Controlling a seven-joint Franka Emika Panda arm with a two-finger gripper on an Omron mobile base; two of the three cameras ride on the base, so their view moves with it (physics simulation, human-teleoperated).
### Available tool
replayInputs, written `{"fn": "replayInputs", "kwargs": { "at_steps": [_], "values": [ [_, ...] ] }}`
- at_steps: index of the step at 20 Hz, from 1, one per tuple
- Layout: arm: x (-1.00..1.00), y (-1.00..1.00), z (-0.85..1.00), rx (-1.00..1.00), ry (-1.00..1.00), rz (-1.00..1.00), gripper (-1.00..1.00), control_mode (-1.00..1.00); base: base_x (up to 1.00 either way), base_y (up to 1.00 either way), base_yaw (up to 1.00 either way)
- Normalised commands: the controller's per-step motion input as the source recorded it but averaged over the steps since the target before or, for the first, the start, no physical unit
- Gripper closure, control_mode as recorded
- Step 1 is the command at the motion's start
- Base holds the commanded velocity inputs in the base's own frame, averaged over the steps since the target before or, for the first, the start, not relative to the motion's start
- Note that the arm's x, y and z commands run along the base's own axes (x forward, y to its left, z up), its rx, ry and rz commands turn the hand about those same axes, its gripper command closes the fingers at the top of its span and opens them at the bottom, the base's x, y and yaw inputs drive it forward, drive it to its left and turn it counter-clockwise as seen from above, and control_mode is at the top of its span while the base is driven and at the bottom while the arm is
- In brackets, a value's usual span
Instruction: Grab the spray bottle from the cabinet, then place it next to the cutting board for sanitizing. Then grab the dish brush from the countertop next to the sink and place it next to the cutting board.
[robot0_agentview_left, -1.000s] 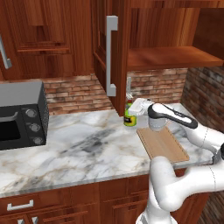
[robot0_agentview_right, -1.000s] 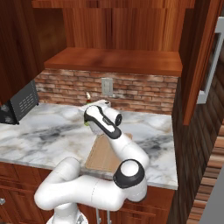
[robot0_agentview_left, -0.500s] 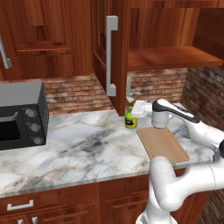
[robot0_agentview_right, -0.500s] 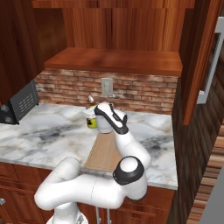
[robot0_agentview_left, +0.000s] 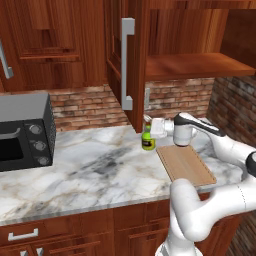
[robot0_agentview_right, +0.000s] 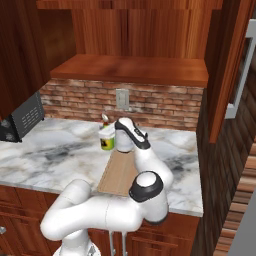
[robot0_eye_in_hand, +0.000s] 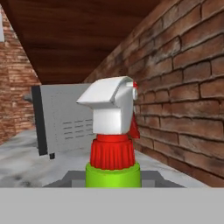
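The gripper (robot0_agentview_left: 154, 129) reaches out level over the marble countertop (robot0_agentview_left: 95, 165), and the spray bottle (robot0_agentview_left: 147, 138) sits right at its fingertips, upright, its base on or just above the stone; whether the fingers are clamped on the bottle's body or have already let go cannot be told, though the hand view shows the grey fingers on both sides of the bottle, with the white trigger head and red collar (robot0_eye_in_hand: 113, 131) rising straight ahead of the camera. Just beneath the wrist and to its near side lies the cutting board (robot0_agentview_left: 186, 164), with the bottle just off the board's far left corner, apart from it by a narrow strip of marble. Judging from this, the step in hand is setting the bottle down beside the board, and it looks close to done. To finish it well, the bottle should be standing flat and steady before the fingers part, and the hand should back away level, along its own line, so it does not tip the narrow neck. Above the gripper, the cabinet (robot0_agentview_left: 195, 65) stands open with its door (robot0_agentview_left: 127, 60) swung out, and its wooden shelf (robot0_agentview_right: 130, 70) is bare. Far ahead of the gripper a microwave (robot0_agentview_left: 25, 132) sits on the counter
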Motion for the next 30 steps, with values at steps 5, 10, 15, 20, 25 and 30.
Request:
{"fn": "replayInputs", "kwargs": {
  "at_steps": [5,10,15,20,25,30],
  "values": [
    [0.08,0.00,-0.28,-0.01,0.00,0.07,1.00,-1.00,0.00,0.00,0.00],
    [0.09,0.00,-0.27,-0.01,0.00,0.06,1.00,-1.00,0.00,0.00,0.00],
    [0.03,0.00,-0.33,-0.01,-0.01,0.06,1.00,-1.00,0.00,0.00,0.00],
    [0.00,-0.04,-0.30,-0.01,-0.04,0.05,-1.00,-1.00,0.00,0.00,0.00],
    [0.00,-0.21,-0.19,0.00,-0.06,0.03,-1.00,-1.00,0.00,0.00,0.00],
    [0.00,-0.12,-0.12,0.00,-0.02,0.01,-1.00,-1.00,0.00,0.00,0.00]
  ]
}}
